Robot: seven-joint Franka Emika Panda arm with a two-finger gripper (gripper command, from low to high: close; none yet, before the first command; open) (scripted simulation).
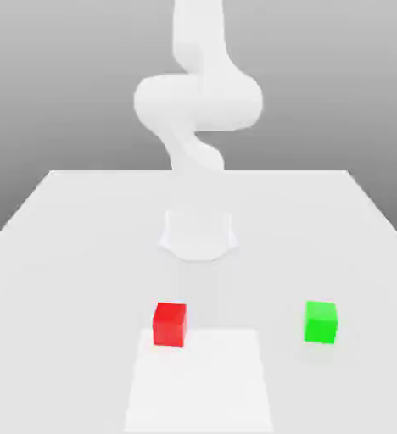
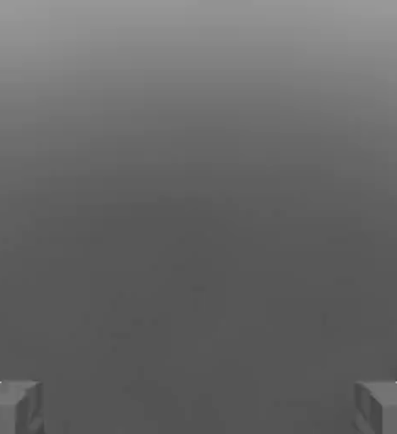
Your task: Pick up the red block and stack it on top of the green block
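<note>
- Nearest in the exterior view, a brighter white rectangular patch (image 1: 198, 380) lies flat on the pale matte table (image 1: 58, 246), reaching to the lower edge of the picture.
- The red block (image 1: 170, 324), a small bright red cube with plain, unmarked, smooth faces and crisp edges, sits upright on the table at the far corner of that patch, on the exterior view's left side of it.
- The green block (image 1: 321, 322), a small bright green cube of the same size and the same flat finish, rests on the bare table toward the exterior view's right, well apart from the red one and about level with it in depth.
- Neither cube touches anything but the table.
- Farther back, the white robot arm (image 1: 198, 97) rises in smooth, rounded, glossless segments against a grey graded backdrop, its paler base a rounded shape on the table behind the cubes.
- In the hand view, the gripper (image 2: 198, 407) is released: two grey, blocky, square-ended fingertips (image 2: 13, 407) stand at opposite edges of the picture, spread wide, with nothing between them but plain grey background.
</note>
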